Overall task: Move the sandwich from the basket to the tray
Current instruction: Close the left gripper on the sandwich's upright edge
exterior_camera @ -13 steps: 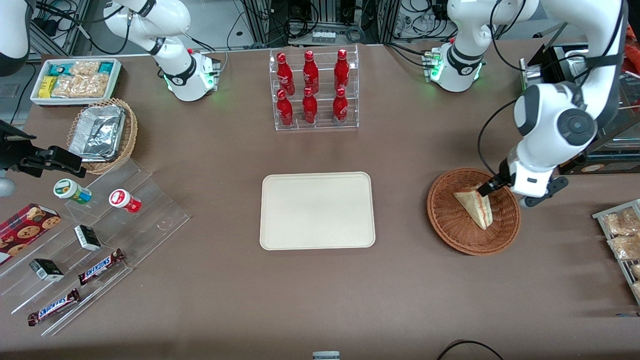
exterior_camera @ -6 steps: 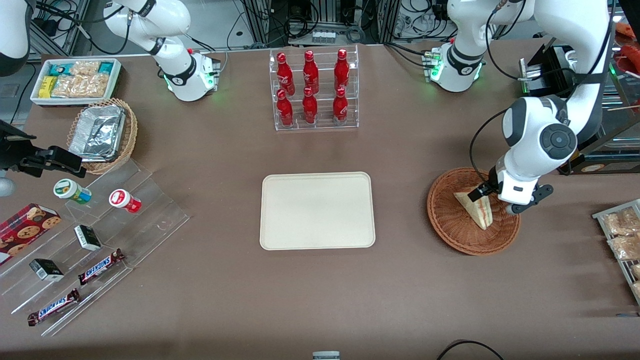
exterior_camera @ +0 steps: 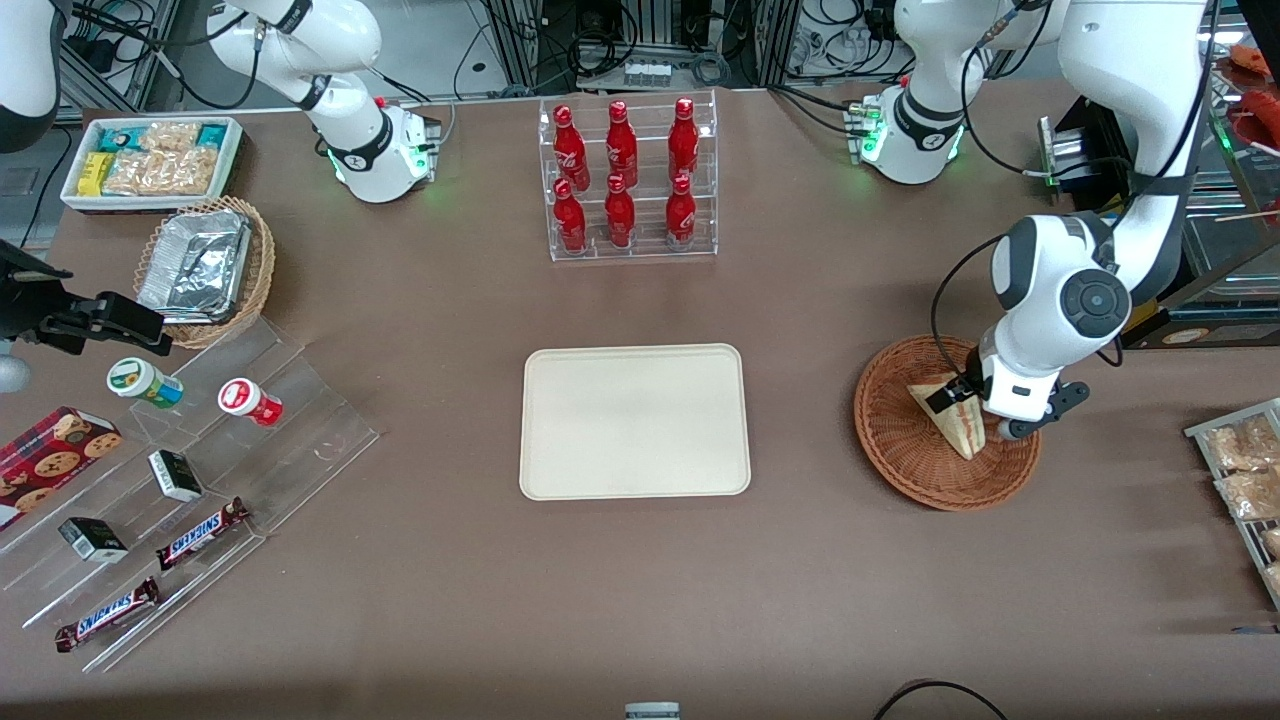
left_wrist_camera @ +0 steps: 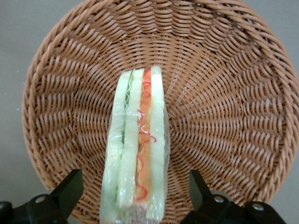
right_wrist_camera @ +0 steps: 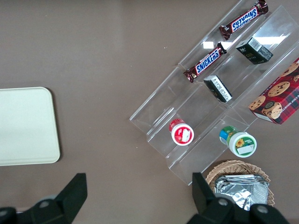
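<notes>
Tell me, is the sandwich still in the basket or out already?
In. The sandwich lies inside the basket, and the open gripper straddles it, fingers apart on each side.

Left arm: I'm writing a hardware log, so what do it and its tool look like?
The left arm has glossy white shells, dark grey round joint caps and a black cable looping alongside. Its tool, over the basket, has a white body and black fingers.

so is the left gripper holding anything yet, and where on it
Nothing is held. The left gripper is open, its fingers on either side of the triangular wrapped sandwich without touching it; it lies in the round reddish-brown wicker basket.
</notes>
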Controlling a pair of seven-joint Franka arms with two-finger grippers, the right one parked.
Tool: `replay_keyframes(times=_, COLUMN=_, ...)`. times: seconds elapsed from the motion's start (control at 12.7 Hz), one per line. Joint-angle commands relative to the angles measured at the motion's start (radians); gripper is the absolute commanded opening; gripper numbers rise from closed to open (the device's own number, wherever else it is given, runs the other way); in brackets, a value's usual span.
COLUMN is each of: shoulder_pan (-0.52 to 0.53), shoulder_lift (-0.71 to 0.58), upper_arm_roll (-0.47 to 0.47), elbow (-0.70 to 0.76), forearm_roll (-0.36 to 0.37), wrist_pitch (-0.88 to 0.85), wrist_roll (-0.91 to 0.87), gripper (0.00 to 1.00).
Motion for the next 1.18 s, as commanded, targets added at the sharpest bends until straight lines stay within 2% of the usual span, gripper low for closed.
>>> replay_keyframes(times=0.0, shoulder_pan=-0.006, shoulder_lift=0.019, upper_arm_roll=0.003, elbow=-0.030, forearm_roll=0.004, wrist_pitch=0.071, wrist_roll=-0.053, gripper=0.86)
replay_keyframes(times=0.08, shoulder_pan=-0.006, shoulder_lift=0.031, upper_arm_roll=0.003, elbow=-0.035, forearm_roll=0.005, wrist_pitch=0.088, wrist_roll=-0.094, gripper=0.69)
replay_keyframes(times=0.16, shoulder_pan=-0.007, shoulder_lift=0.036, upper_arm_roll=0.003, elbow=-0.035, forearm_roll=0.005, wrist_pitch=0.093, wrist_roll=-0.122, gripper=0.47)
replay_keyframes(times=0.24, shoulder_pan=-0.006, shoulder_lift=0.033, upper_arm_roll=0.003, elbow=-0.036, forearm_roll=0.005, wrist_pitch=0.090, wrist_roll=-0.127, gripper=0.18)
replay_keyframes(times=0.32, shoulder_pan=-0.004, shoulder_lift=0.032, upper_arm_roll=0.004, elbow=-0.035, forearm_roll=0.005, wrist_pitch=0.083, wrist_roll=-0.124, gripper=0.00)
replay_keyframes(times=0.63, shoulder_pan=-0.003, shoulder_lift=-0.010, upper_arm_roll=0.004, elbow=-0.011, forearm_roll=0.010, wrist_pitch=0.022, wrist_roll=-0.107, gripper=0.00)
replay_keyframes(times=0.87, shoulder_pan=-0.013, shoulder_lift=-0.082, upper_arm_roll=-0.008, elbow=0.100, forearm_roll=0.047, wrist_pitch=-0.212, wrist_roll=-0.061, gripper=0.00)
replay_keyframes(times=1.11, shoulder_pan=-0.067, shoulder_lift=-0.088, upper_arm_roll=-0.064, elbow=0.264, forearm_roll=0.059, wrist_pitch=-0.395, wrist_roll=-0.044, gripper=0.00)
